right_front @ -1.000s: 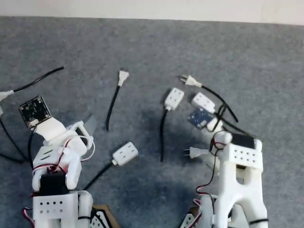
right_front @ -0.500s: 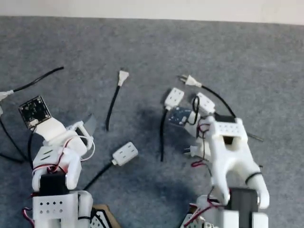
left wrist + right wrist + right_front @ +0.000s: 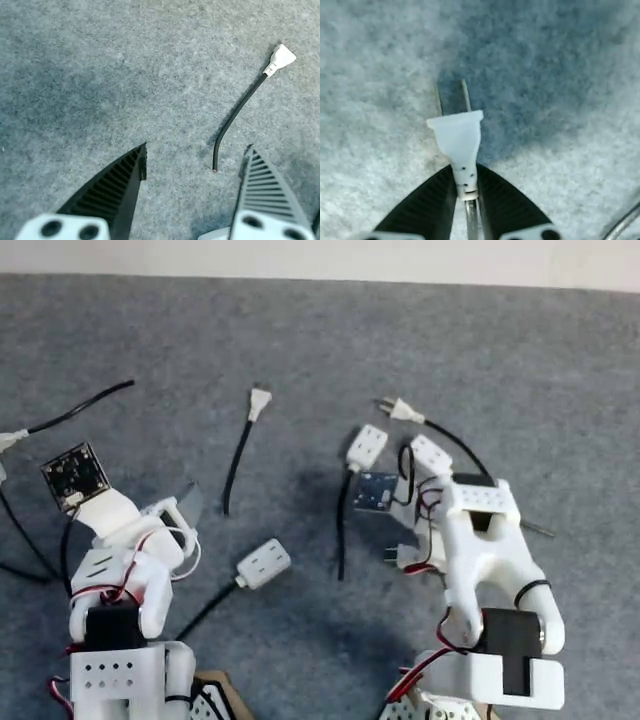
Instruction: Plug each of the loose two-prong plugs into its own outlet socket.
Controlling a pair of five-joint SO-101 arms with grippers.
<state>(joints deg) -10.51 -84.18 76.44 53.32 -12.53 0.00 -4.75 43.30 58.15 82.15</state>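
The right claw (image 3: 465,176) is narrow, clamped on the neck of a white plug (image 3: 456,134). Its two prongs (image 3: 452,97) point away from the claw over the grey mat (image 3: 560,75). In the high view this plug (image 3: 396,557) is near and right of centre, prongs pointing left, just beside the right arm (image 3: 485,540).

Farther off lie the middle socket (image 3: 367,445) and the right socket (image 3: 430,453), close together but apart. The near socket (image 3: 263,563) lies left of centre, well apart from them.

A second plug (image 3: 403,411) lies just beyond the two far sockets. A third plug (image 3: 260,400) lies far and left of centre on a short black cord (image 3: 237,455).

The left claw (image 3: 180,505) is at near left, wide and holding nothing. Its wrist view shows the third plug (image 3: 281,56) well beyond its fingers (image 3: 120,185).
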